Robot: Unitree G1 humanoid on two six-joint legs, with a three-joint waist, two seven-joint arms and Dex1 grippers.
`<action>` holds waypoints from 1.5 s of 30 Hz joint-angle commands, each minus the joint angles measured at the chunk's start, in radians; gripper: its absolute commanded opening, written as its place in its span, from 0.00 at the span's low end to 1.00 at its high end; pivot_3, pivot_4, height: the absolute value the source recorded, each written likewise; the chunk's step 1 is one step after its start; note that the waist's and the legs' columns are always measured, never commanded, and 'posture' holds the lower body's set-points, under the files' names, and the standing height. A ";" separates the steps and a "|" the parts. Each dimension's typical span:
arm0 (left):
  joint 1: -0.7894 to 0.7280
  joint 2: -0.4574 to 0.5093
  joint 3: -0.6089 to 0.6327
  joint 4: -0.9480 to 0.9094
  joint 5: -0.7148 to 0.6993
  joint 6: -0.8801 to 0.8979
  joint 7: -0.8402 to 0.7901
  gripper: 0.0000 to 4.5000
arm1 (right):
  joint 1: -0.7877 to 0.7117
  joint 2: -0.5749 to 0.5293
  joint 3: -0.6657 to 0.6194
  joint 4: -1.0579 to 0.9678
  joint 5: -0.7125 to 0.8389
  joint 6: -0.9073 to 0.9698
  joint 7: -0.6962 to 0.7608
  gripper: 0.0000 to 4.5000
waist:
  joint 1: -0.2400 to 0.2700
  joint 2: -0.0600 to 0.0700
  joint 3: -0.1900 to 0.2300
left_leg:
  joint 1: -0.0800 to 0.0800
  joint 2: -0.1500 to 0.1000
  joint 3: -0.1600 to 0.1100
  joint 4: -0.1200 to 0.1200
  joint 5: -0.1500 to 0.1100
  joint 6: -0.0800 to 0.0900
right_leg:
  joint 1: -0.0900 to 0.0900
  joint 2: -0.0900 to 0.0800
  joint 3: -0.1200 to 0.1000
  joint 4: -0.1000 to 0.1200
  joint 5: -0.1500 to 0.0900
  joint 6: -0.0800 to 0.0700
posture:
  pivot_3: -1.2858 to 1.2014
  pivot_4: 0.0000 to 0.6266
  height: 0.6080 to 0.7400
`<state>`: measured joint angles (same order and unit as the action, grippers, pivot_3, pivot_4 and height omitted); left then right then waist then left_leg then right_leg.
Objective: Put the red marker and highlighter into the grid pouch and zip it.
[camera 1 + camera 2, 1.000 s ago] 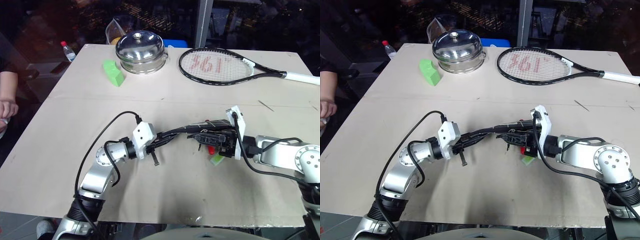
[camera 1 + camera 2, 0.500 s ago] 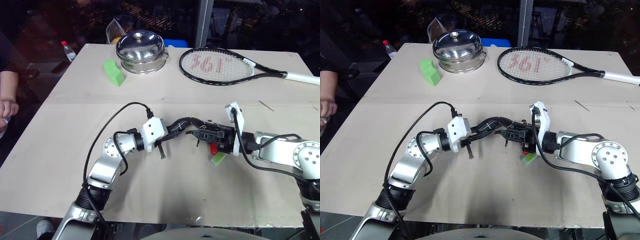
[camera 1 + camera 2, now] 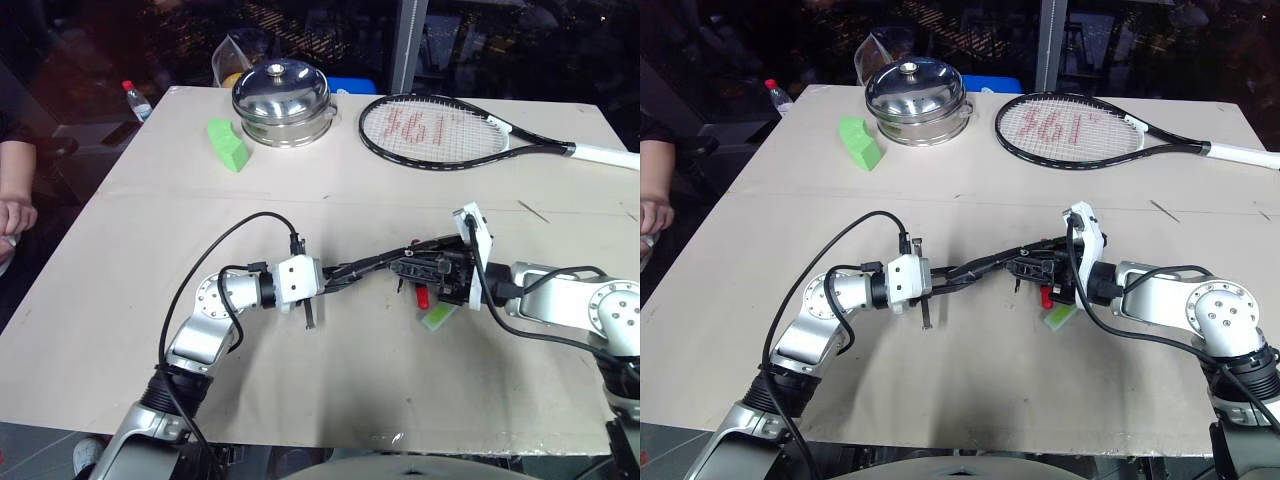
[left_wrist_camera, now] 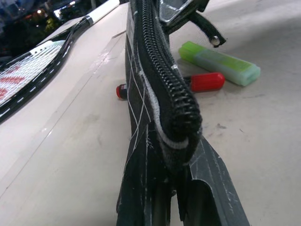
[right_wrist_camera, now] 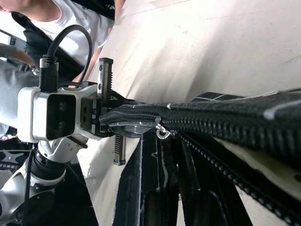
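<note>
While the left (image 3: 325, 275) gripper pinches one end of the grid pouch (image 3: 372, 265) and the right is shut at the zipper pull partway along it, red marker (image 4: 197, 82) and highlighter (image 4: 218, 62) lie on the table (image 3: 330, 180) beneath it.

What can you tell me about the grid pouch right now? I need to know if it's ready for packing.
The grid pouch is black fabric with thin white grid lines and a black coil zipper along its upper edge. It is held off the table, stretched edge-up between the two grippers: the left gripper shut on one end, the right gripper shut at the zipper pull, partway along. The red marker and the highlighter lie on the table beside it, not inside. How far the zipper is open cannot be told.
</note>
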<state>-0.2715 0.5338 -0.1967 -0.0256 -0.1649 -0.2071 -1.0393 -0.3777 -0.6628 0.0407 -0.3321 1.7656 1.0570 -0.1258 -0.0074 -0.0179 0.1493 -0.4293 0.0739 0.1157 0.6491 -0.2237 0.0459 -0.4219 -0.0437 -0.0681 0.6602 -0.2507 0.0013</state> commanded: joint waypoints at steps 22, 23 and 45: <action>-0.080 -0.020 -0.023 -0.071 -0.015 0.027 -0.040 0.00 | -0.047 0.017 0.048 -0.023 0.042 -0.018 -0.018 0.03 | 0.000 0.000 0.000 | -0.001 0.000 0.000 0.001 0.000 0.000 | -0.001 0.005 0.000 0.001 0.001 0.000 | 0.52 0.24 1.00; -0.070 -0.007 -0.021 -0.073 -0.019 0.020 -0.054 0.00 | -0.044 0.010 0.040 -0.017 0.044 -0.019 -0.016 0.03 | 0.000 0.000 0.000 | -0.001 0.000 0.000 0.001 0.000 0.000 | -0.001 0.005 0.000 0.001 0.001 0.000 | 0.52 0.24 1.00; -0.058 -0.036 -0.058 -0.069 -0.027 0.004 -0.092 0.00 | -0.017 -0.023 0.091 -0.059 0.072 -0.020 0.007 0.03 | 0.000 0.000 0.000 | -0.001 0.000 0.000 0.002 0.000 0.000 | -0.001 0.006 0.001 0.002 0.001 0.000 | 0.52 0.24 1.00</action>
<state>-0.3045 0.5170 -0.2440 -0.0584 -0.1734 -0.1979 -1.1429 -0.3821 -0.7080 0.1044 -0.3599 1.8294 1.0445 -0.1124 -0.0078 -0.0180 0.1492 -0.4300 0.0742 0.1153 0.6514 -0.2236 0.0459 -0.4226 -0.0380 -0.0676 0.6620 -0.2500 0.0012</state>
